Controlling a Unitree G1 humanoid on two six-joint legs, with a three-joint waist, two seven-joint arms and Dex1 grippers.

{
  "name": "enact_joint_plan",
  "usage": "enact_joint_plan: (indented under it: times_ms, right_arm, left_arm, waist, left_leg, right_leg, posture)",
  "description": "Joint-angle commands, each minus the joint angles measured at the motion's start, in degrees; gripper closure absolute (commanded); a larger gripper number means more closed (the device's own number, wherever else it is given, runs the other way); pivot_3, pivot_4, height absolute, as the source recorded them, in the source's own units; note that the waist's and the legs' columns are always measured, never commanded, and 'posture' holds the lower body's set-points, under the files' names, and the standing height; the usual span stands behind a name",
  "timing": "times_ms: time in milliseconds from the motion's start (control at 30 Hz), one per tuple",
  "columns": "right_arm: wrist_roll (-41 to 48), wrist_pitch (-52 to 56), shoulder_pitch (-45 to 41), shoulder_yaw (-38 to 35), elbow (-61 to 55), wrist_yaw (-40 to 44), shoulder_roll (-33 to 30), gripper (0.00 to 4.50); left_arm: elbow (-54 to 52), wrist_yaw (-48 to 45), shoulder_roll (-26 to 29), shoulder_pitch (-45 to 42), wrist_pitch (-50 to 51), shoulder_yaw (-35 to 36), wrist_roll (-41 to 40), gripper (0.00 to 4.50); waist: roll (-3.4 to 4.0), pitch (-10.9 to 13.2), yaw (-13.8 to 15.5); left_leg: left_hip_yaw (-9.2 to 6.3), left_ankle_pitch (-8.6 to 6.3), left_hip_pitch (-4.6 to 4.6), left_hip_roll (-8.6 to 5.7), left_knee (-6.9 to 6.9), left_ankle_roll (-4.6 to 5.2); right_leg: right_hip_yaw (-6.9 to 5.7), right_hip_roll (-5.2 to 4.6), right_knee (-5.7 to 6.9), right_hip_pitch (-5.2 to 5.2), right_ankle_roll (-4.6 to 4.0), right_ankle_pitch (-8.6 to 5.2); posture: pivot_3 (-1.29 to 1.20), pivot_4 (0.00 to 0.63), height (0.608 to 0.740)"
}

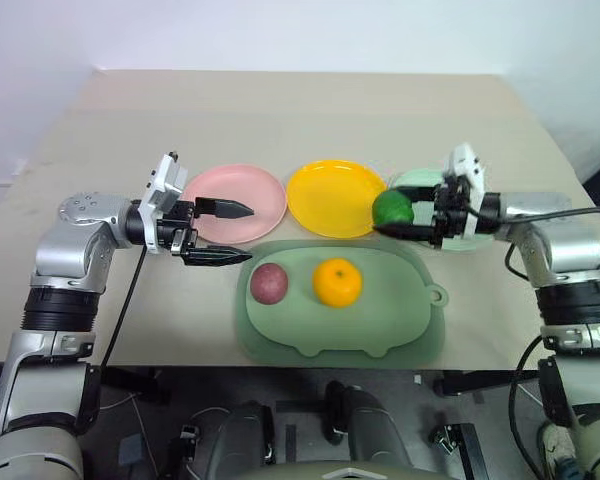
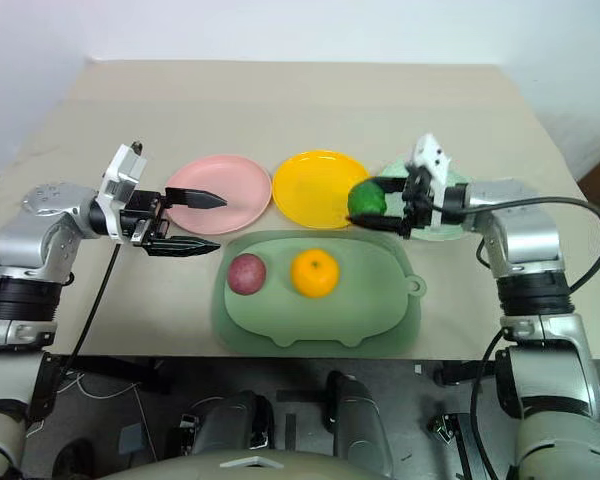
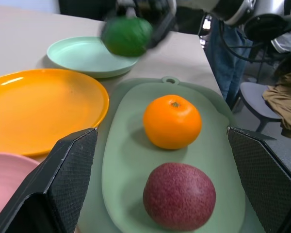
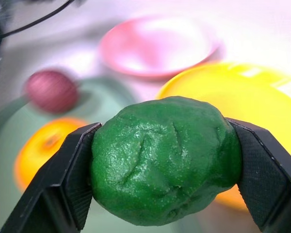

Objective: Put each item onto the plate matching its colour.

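My right gripper is shut on the dark green bumpy fruit, holding it in the air at the near-left edge of the pale mint green plate. The wrist view shows the green fruit squeezed between both black fingers. The dark purplish-red fruit and the orange fruit lie side by side on the sage-green mat. My left gripper hovers open over the near edge of the pink plate, left of the mat. The yellow plate sits between the pink and mint ones.
The three plates stand in a row behind the mat on a beige table. The mat lies close to the table's front edge. A black cable hangs from my left arm.
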Motion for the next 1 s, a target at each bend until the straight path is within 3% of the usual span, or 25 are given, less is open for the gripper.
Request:
enact_joint_plan:
  times_ms: [33, 267, 700, 800, 1000]
  right_arm:
    - [-9.3, -8.0, -1.2, 3.2, 6.6, -6.6, -1.0, 0.88]
    - [-17.3, -16.7, -5.2, 5.6, 17.0, -14.6, 0.1, 0.88]
    - [-10.4, -9.7, -11.9, -2.0, 23.7, -13.8, 2.6, 0.88]
    - [-15.6, -14.8, -11.7, 1.3, 25.2, -16.6, 1.3, 0.88]
    - [-14.1, -13.9, -11.1, 0.0, 26.4, -14.4, 1.9, 0.88]
  left_arm:
    - [-1.3, 0.1, 0.5, -0.8, 0.2, 0.8, -0.7, 0.00]
    - [-1.3, 0.0, 0.8, -0.9, 0.4, 0.8, -0.8, 0.00]
    - [-1.6, -0.1, 0.7, -0.8, 0.6, 1.1, -0.9, 0.00]
    - [-1.5, -0.1, 0.7, -0.8, 0.5, 1.1, -0.8, 0.00]
    - [-1.5, -0.1, 0.6, -0.9, 0.6, 0.9, -0.8, 0.00]
  waist:
    - [0.00, 0.0, 0.0]
    - [0.05, 0.0, -0.7]
    - [0.07, 0.0, -0.5]
    - [0.07, 0.0, -0.6]
    - [0.08, 0.0, -0.6]
  left_leg:
    - [0.00, 0.00, 0.00, -0.01, 0.00, 0.01]
    - [0.08, 0.01, 0.02, 0.00, -0.03, -0.02]
    - [0.07, 0.01, 0.01, 0.02, -0.03, -0.02]
    - [0.07, 0.01, 0.01, 0.02, -0.03, -0.02]
    - [0.08, 0.01, 0.01, 0.02, -0.04, -0.02]
  right_leg:
    - [0.00, -0.01, -0.02, 0.01, 0.00, 0.00]
    - [0.05, 0.03, 0.00, -0.07, 0.01, 0.00]
    - [0.06, 0.03, 0.00, -0.06, 0.01, 0.00]
    - [0.06, 0.03, 0.01, -0.06, 0.01, 0.00]
    - [0.06, 0.03, 0.01, -0.07, 0.01, 0.00]
  posture:
    - [0.00, 0.150, 0.704]
    - [0.00, 0.150, 0.704]
    - [0.00, 0.150, 0.704]
    - [0.00, 0.150, 0.704]
    - [0.00, 0.150, 0.704]
